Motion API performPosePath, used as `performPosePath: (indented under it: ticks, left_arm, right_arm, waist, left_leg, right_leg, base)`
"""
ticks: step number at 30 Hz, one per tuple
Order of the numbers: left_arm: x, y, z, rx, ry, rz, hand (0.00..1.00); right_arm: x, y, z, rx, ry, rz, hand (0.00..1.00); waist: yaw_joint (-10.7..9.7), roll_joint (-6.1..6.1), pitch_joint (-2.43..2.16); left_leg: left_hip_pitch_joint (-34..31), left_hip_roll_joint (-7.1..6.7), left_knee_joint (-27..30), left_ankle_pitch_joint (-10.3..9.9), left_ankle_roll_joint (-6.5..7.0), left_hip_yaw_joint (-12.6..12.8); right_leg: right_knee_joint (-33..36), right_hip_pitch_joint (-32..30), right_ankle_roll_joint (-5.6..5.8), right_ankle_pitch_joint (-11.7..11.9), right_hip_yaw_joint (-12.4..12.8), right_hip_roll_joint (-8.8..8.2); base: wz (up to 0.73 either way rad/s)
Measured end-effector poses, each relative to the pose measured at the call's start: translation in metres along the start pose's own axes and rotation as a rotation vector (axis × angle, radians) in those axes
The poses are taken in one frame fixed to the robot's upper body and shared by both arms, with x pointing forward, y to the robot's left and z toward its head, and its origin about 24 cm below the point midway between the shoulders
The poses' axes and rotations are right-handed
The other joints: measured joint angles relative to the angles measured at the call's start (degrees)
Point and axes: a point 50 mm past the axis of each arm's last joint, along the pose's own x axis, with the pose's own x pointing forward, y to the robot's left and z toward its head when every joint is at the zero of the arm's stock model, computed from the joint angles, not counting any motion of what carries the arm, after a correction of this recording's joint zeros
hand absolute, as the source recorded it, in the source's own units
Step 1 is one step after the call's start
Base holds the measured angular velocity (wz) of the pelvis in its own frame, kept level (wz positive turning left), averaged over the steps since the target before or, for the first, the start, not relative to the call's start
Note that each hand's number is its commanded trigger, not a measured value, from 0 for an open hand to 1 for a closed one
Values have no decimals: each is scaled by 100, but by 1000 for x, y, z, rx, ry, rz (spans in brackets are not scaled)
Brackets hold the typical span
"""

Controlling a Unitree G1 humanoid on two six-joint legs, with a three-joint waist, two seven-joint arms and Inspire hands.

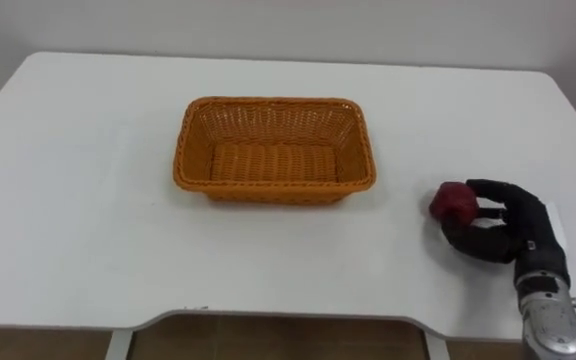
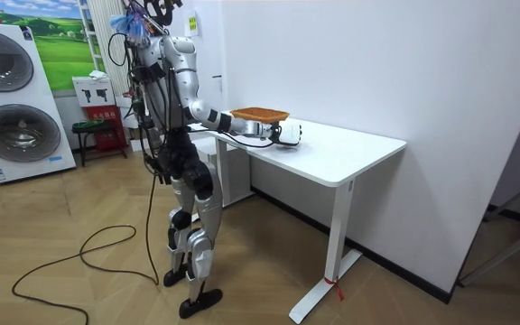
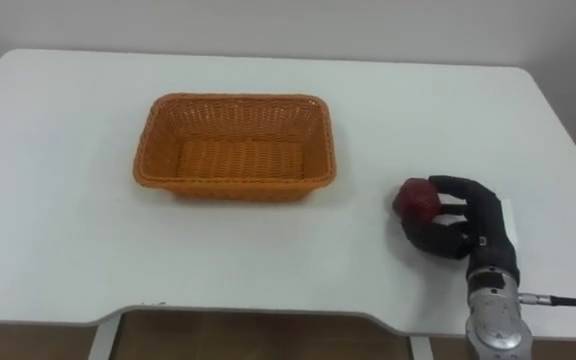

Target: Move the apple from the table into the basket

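The apple (image 1: 453,202) is being clasped on the right side of the table (image 1: 88,200), toward the near edge. It is being held by the right hand (image 1: 508,232), which is reaching in from the near right, with fingers curled over the apple's top and thumb wrapped low around it. Whether the apple is touching the tabletop cannot be told. The basket (image 1: 268,190) is sitting to the left and slightly farther off, well apart from the apple. In the room view the robot is standing at the table's long side, its right arm stretched over it.
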Motion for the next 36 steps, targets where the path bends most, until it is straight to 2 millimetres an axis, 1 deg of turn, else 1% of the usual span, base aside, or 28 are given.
performPosePath:
  ticks: [3,6,8,9,11,12,14,15,17,18,20,23,24,25,26,27,28,30,33,35,36]
  left_arm:
    - [1,0,3,-1,-7,-4,0]
    - [1,-2,4,1,-1,-14,0]
    - [2,-4,7,11,-10,-29,0]
    - [2,-4,7,11,-11,-32,0]
    - [2,-4,9,12,-14,-33,0]
    - [2,-4,9,12,-17,-32,0]
    - [2,-4,9,11,-20,-34,0]
    - [2,-5,9,11,-23,-36,0]
    - [2,-6,9,12,-31,-41,0]
    - [2,-6,10,17,-36,-41,0]
    - [2,-8,11,42,-41,-50,0]
    - [2,-9,17,55,-55,-54,0]
    - [3,-9,19,55,-60,-53,0]
    - [3,-9,21,55,-64,-52,0]
    - [4,-7,27,57,-80,-48,0]
    - [4,-7,28,57,-82,-48,0]
    - [4,-7,29,62,-83,-50,0]
    - [5,-8,31,64,-85,-52,0]
    - [5,-9,33,79,-83,-60,0]
    - [5,-8,32,82,-78,-58,0]
    - [5,-8,32,82,-81,-58,0]
  right_arm:
    - [0,2,5,-13,-22,11,100]
    - [1,7,16,-51,-51,38,100]
    - [1,12,29,-91,-113,69,100]
    - [1,13,34,-95,-132,76,100]
    - [-1,16,54,-98,-216,96,100]
    - [-1,17,60,-98,-243,100,100]
    - [-3,21,81,-93,-330,126,100]
    - [-4,21,85,-94,-349,129,100]
    - [-8,23,100,-93,-413,158,100]
    - [-10,26,105,-92,-436,177,100]
    - [-14,34,110,-101,-461,226,100]
    - [-17,43,111,-116,-470,292,100]
    - [-17,45,111,-124,-471,302,73]
    - [-18,47,111,-131,-473,322,0]
    - [-18,48,111,-135,-471,339,0]
    - [-18,50,111,-137,-467,349,0]
    - [-19,54,110,-139,-462,372,0]
    - [-22,60,112,-141,-463,401,0]
    - [-28,68,120,-136,-503,445,0]
    - [-31,77,124,-131,-522,477,0]
    - [-32,78,124,-130,-522,484,0]
  waist:
    - [3,20,10]
    - [50,70,12]
    - [110,135,48]
    - [123,160,56]
    - [135,214,28]
    - [148,223,22]
    - [158,202,25]
    - [162,190,25]
    - [165,129,37]
    - [167,99,51]
    - [161,73,44]
    - [167,79,56]
    - [169,79,56]
    - [209,93,52]
    - [278,111,61]
    - [306,123,56]
    - [355,140,37]
    - [411,146,28]
    - [468,124,17]
    - [462,62,-15]
    - [464,49,-17]
  left_leg:
    - [-37,2,3,-1,0,10]
    - [-94,3,17,0,0,35]
    - [-118,-1,21,2,3,41]
    - [-115,-2,18,2,3,41]
    - [-124,-6,23,14,9,40]
    - [-136,-6,20,20,10,40]
    - [-138,-3,16,31,7,36]
    - [-131,-2,13,31,7,36]
    - [-101,-4,-3,30,7,36]
    - [-91,-5,-3,30,7,36]
    - [-94,-6,-1,29,8,37]
    - [-138,-8,1,28,9,39]
    - [-156,-8,2,28,10,40]
    - [-201,-3,-7,27,10,52]
    - [-218,3,-25,28,8,78]
    - [-224,6,-52,29,8,85]
    - [-222,7,-88,43,3,96]
    - [-214,5,-80,59,1,98]
    - [-210,-1,-75,69,3,88]
    - [-214,-1,-64,69,3,76]
    - [-214,-2,-64,69,3,69]
  right_leg:
    - [9,-41,-1,1,34,6]
    - [44,-114,-3,1,51,6]
    - [60,-147,-3,2,52,-2]
    - [59,-149,-3,2,50,-4]
    - [58,-190,-2,2,48,-11]
    - [58,-202,-2,2,46,-11]
    - [56,-203,-2,2,45,-7]
    - [56,-197,-2,2,50,-5]
    - [20,-154,-2,2,49,-4]
    - [8,-133,-2,2,41,-6]
    - [9,-128,-2,2,37,-9]
    - [10,-147,-1,2,48,-9]
    - [11,-159,-1,2,46,-9]
    - [24,-222,-1,3,50,-7]
    - [22,-254,-1,4,74,-2]
    - [24,-268,-2,7,86,2]
    - [25,-289,-3,15,106,5]
    - [25,-301,-4,16,104,5]
    - [16,-307,-3,16,88,-2]
    - [6,-301,-3,17,69,-1]
    - [5,-296,-3,17,54,-2]
  base:
    - [-3]
    - [-5]
    - [-2]
    - [0]
    - [0]
    - [3]
    - [0]
    - [0]
    - [0]
    - [0]
    - [0]
    - [0]
    - [0]
    - [-6]
    - [-8]
    - [-10]
    - [-6]
    - [-2]
    - [0]
    - [4]
    - [6]
